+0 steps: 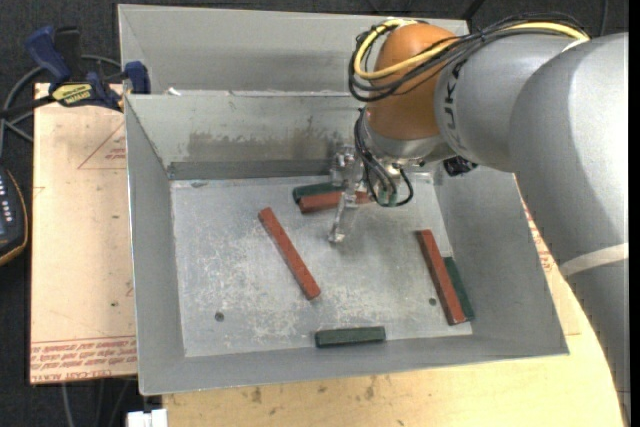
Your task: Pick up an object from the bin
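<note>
My gripper [339, 234] hangs under the orange wrist cover in the middle of the bin, a little towards the back, with its lower end close to the bin floor. Just to its left, touching or nearly touching it, a short red bar lies on a dark green one [317, 199] near the back wall. A long red bar [290, 253] lies slanted on the floor to the gripper's lower left, apart from it.
A red bar lying beside a dark green one [443, 277] sits along the right side of the bin. A single dark green bar [350, 337] rests by the front wall. The arm covers the bin's back right corner.
</note>
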Controlling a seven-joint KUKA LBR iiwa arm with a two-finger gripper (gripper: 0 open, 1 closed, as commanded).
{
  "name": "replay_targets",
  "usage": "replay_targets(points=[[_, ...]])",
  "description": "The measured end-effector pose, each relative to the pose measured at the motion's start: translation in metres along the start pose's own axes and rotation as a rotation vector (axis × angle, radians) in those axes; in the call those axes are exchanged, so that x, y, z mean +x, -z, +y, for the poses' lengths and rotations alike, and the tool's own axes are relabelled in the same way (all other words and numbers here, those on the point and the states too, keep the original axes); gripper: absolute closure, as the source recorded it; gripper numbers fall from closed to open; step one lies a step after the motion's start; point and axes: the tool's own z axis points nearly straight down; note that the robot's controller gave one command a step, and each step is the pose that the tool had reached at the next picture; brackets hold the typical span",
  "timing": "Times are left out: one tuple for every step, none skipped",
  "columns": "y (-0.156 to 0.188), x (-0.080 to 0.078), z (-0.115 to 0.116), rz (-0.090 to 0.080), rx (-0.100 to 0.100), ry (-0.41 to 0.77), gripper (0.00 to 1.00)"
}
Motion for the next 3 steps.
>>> replay_targets(points=[[0.003, -0.003, 0.000, -0.010, -0.002, 0.000, 1.00], [0.088, -0.005, 0.001, -0.014, -0.003, 0.002, 1.00], [0.091, -0.006, 0.002, -0.006, -0.001, 0.003, 1.00]])
